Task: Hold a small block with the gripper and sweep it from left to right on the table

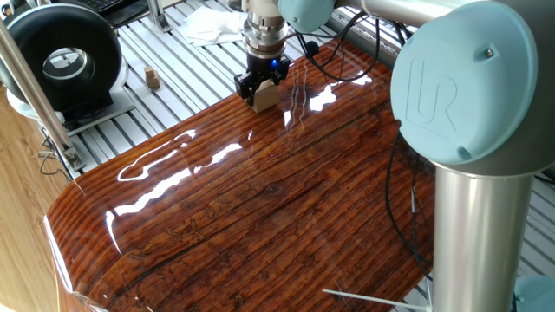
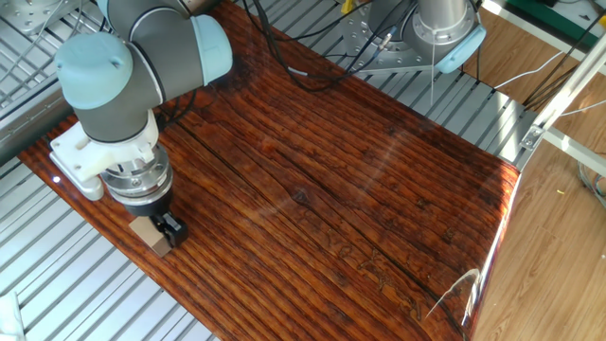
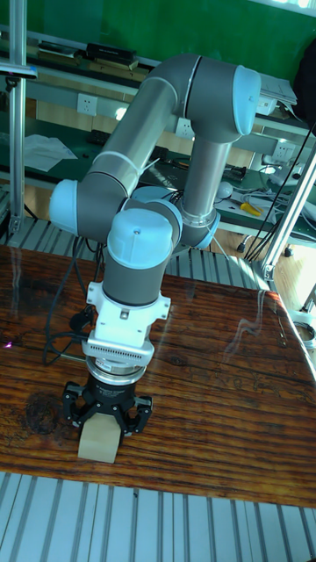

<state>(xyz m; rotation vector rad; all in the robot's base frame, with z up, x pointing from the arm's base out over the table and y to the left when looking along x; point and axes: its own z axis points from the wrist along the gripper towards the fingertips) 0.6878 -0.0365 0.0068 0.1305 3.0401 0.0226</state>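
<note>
the small block [image 3: 98, 439] is held clamped between the two black fingers of the gripper [image 3: 106, 416], and it sits at the near-left edge of the table [image 3: 219, 386] in the tall fixed view, its base apparently resting on the board, though contact cannot be confirmed. in the other fixed view the small block [image 2: 150, 233] is seen almost at the rim of the table [image 2: 379, 189], just beside the slatted aluminium surface [image 2: 85, 294].

the main risk is judged to lie in that closeness to the edge: if the sweep is begun with any drift toward the rim, the block could be carried off the board and caught on the slats. a second risk is friction: if the block is pressed too hard onto the glossy wood, it could be twisted or dragged out of the fingers, since only its upper part appears gripped. loose cables [image 2: 284, 57] lie at the far side of the table and could be snagged by the arm on a long stroke.

the block is nearly cubic, so no clear long axis can be named. it is seen standing upright, with flat faces set roughly square to the table edge, and its lower half is exposed below the fingers in one fixed view, where the small block [image 1: 266, 95] hangs under the gripper [image 1: 259, 81].
</note>
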